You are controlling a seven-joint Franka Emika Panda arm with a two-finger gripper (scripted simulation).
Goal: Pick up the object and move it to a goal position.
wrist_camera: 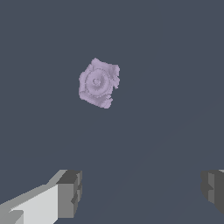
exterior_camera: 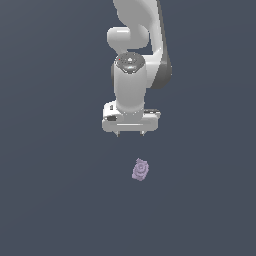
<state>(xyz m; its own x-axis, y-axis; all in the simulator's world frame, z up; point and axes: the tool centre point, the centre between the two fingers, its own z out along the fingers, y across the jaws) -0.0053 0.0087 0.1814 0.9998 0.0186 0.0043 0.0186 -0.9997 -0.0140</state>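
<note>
The object (exterior_camera: 140,170) is a tiny pale lavender lumpy block with a round swirl relief, lying on the dark grey surface below the gripper in the exterior view. It also shows in the wrist view (wrist_camera: 99,83). My white gripper (exterior_camera: 130,134) hangs above it, pointing down, a little toward the exterior view's left of the block. Its jaws stand wide apart and hold nothing. In the wrist view the gripper (wrist_camera: 142,190) shows two grey fingertips (wrist_camera: 70,192), with the block lying beyond them and not between them.
The flat dark grey surface (exterior_camera: 55,200) fills both views. The white arm (exterior_camera: 132,45) rises from the gripper toward the top of the exterior view. No other object shows.
</note>
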